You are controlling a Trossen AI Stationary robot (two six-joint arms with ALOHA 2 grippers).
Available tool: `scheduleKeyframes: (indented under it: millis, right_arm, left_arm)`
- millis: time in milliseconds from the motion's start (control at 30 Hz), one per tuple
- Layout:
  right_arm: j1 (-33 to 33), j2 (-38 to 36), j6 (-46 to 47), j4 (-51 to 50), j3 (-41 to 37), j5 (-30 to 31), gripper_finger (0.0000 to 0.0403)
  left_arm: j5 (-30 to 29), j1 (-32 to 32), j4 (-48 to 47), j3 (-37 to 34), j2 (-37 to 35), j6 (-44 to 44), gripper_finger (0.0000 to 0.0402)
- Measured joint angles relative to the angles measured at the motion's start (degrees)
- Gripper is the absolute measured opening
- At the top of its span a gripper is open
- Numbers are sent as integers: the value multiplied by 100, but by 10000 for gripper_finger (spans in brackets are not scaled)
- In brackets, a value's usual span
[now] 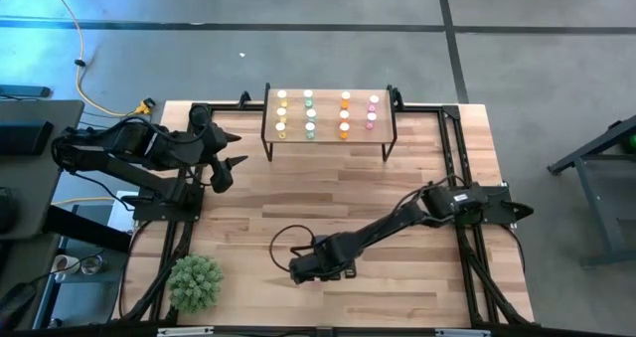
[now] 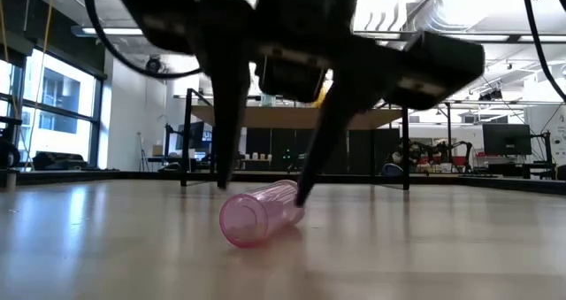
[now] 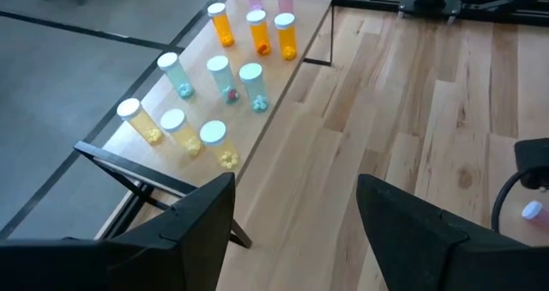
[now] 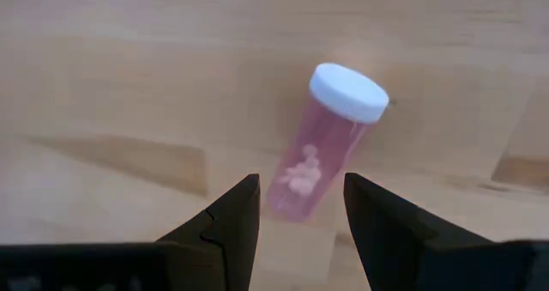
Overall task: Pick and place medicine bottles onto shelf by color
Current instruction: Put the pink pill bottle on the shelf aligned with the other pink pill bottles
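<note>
Closing in, the right gripper [image 4: 296, 218] straddles a pink bottle [image 4: 322, 145] lying on the table, well short of the shelf [image 1: 328, 98], fingers parted, nothing gripped. Next: squeeze, lift. Left gripper [image 3: 296, 218] waits beside the shelf, fingers spread.

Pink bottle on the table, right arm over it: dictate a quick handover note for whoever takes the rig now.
Right gripper: jaws open, straddling the pink bottle lying on its side on the table; not gripped yet.
Left gripper: open, empty, waiting near the shelf.
Done: yellow, green and orange columns hold three bottles each; pink column seems short.
Left: close, lift, stand this one in the pink column.
</note>
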Motion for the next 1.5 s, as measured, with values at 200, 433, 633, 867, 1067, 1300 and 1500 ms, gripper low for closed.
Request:
scheduleKeyframes:
  millis: [200, 433, 633, 867, 1067, 1300, 1500]
  right_arm:
    - [0, 188, 1, -23, 0, -12, 161]
    - [-2, 199, -92, -80, 0, 28, 132]
    - [-13, 199, -302, -101, 0, 79, 80]
    - [-93, 148, -1014, -93, 2, 616, 72]
    - [-366, -237, -2056, -23, -2, 1227, 73]
    - [-594, -785, -3333, 406, -1, 1932, 73]
    - [-738, -1262, -4736, 1116, -2, 2155, 73]
  left_arm:
    - [0, 0, 1, 0, 0, 0, 233]
    - [0, 1, 1, 0, 0, 0, 233]
    - [280, 2, -37, 0, 0, -6, 233]
    - [1244, 0, -351, 0, -10, -151, 233]
    - [1949, 2, -351, 0, -11, -153, 233]
    - [2489, 0, -300, 0, -11, -303, 233]
    - [2633, 1, -258, 0, -11, -273, 233]
